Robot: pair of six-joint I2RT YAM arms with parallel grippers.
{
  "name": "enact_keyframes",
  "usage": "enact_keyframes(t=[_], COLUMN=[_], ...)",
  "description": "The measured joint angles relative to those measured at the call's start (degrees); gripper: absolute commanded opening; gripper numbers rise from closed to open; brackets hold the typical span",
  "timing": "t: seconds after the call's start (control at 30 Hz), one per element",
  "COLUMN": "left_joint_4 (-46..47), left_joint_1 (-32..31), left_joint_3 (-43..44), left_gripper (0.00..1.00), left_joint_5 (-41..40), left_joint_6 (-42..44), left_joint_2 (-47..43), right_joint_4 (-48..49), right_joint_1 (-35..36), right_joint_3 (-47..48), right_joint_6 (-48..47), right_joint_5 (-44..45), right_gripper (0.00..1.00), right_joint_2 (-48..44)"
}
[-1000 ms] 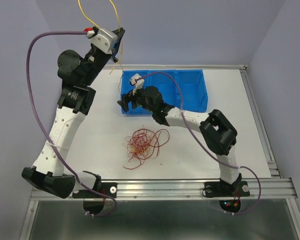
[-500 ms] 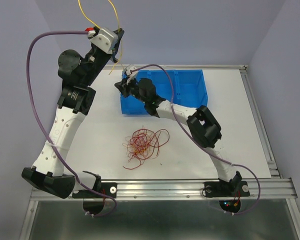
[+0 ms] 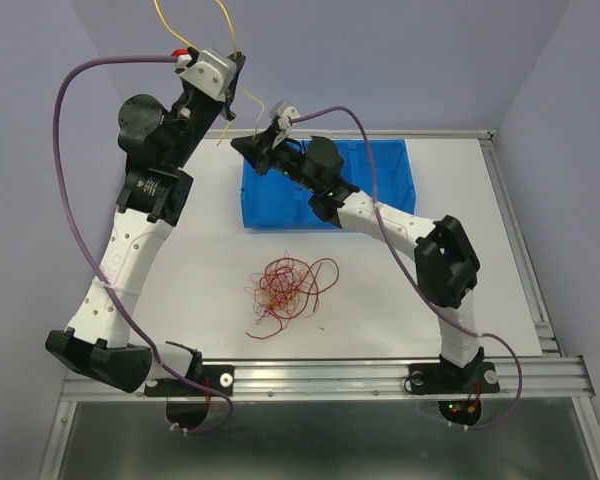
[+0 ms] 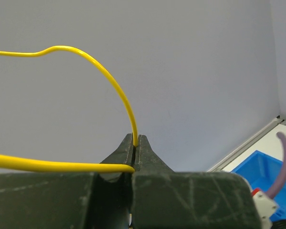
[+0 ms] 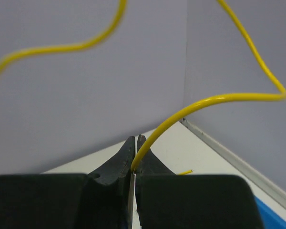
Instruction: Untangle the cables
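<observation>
Holding: left gripper (image 4: 136,139) shut on thin yellow wire (image 4: 62,165), 11 o'clock.
Change: right gripper (image 5: 134,141), open a second ago, now clamps it too.
Meaning: strand isolated; red-orange wire tangle (image 3: 285,288) lies 6 o'clock of blue plastic bin (image 3: 380,190).

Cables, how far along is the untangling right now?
Done: one yellow cable is up off the table, clear of the pile. In hand: the left jaws and the right jaws are both shut on it, holding it in the air. Left: the red and orange tangle lies knotted on the table, with none of it separated yet.
</observation>
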Motion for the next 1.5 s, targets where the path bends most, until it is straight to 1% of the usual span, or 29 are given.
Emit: enact_keyframes(t=[0.03, 0.13, 0.3, 0.47, 0.7, 0.83, 0.93, 1.03, 1.13, 1.17, 1.27, 1.5], left_joint_4=[-0.02, -0.02, 0.13, 0.39, -0.55, -1.46, -1.27, -0.81, 0.22, 0.5, 0.7, 1.77], left_joint_1=[0.0, 0.0, 0.0, 0.07, 2.08, 3.58, 4.26, 4.39, 4.39, 4.39, 4.39, 4.39], left_joint_3=[0.59, 0.68, 0.68, 1.66, 2.75, 2.71, 1.66, -0.72, -3.32, -4.0, -5.81, -6.25], left_gripper=[0.0, 0.0, 0.0, 0.0, 0.0, 0.0, 0.0, 0.0, 0.0, 0.0, 0.0, 0.0], left_joint_5=[-0.07, -0.04, -0.07, -0.46, 0.28, 0.81, 0.72, 1.01, 2.14, 2.58, 3.3, 3.15], left_joint_6=[-0.2, -0.61, -1.25, -1.4, -2.56, -3.41, -3.69, -4.22, -5.14, -5.57, -6.6, -6.86], left_joint_2=[0.39, 0.5, 1.68, 6.8, 17.49, 21.97, 23.58, 23.74, 23.74, 23.74, 23.89, 25.7], right_joint_4=[1.68, 4.81, 6.54, 6.19, 5.55, 5.2, 4.81, 4.9, 5.29, 5.42, 5.77, 5.66], right_joint_1=[-0.22, -0.81, -2.8, -4.52, -4.85, -4.85, -4.85, -4.85, -4.85, -4.85, -4.76, -4.52], right_joint_3=[-0.55, -2.69, -8.41, -10.45, -10.88, -11.52, -13.09, -13.66, -13.81, -13.81, -13.84, -14.21], right_joint_6=[0.11, 0.63, 2.23, 4.9, 8.7, 10.01, 10.62, 11.08, 11.41, 11.58, 11.65, 11.41], right_joint_5=[-0.7, -1.01, -0.61, 0.61, 3.87, 5.31, 6.01, 6.23, 6.16, 6.01, 5.4, 5.44], right_gripper=[0.01, 0.01, 0.01, 0.01, 0.0, 0.01, 0.02, 0.07, 0.31, 0.42, 0.49, 0.5], right_joint_2=[-2.58, -5.86, -6.82, -2.49, 5.79, 8.0, 8.22, 8.22, 8.22, 8.22, 8.22, 7.96])
